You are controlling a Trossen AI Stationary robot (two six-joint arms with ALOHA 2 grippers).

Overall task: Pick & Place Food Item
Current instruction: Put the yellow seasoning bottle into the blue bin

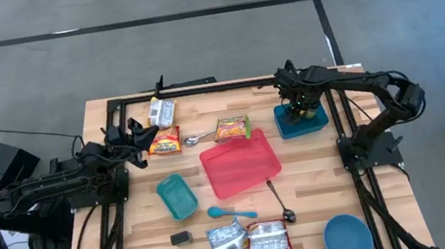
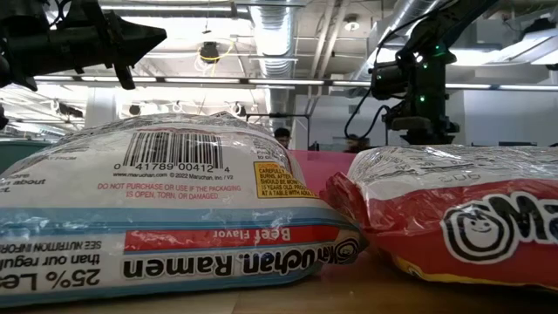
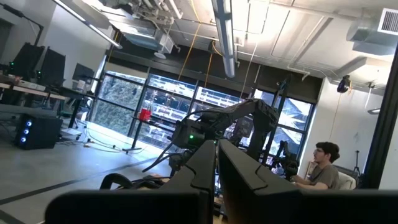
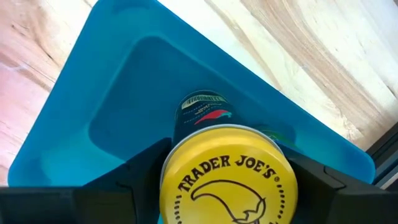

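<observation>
trader joe's can stands upright in the blue square tub at the table's far right, its long axis vertical, its round yellow lid facing up into the right wrist view. right gripper hangs straight over it, fingers spread on either side of the lid; whether they touch it is hard to say. the can's dark side shows just beyond the lid in the same smooth plastic tub. nearer the middle of the wooden table, a flat red tray lies bare. left gripper rests closed at the far left, above an orange ramen packet, nothing between its fingers.
</observation>
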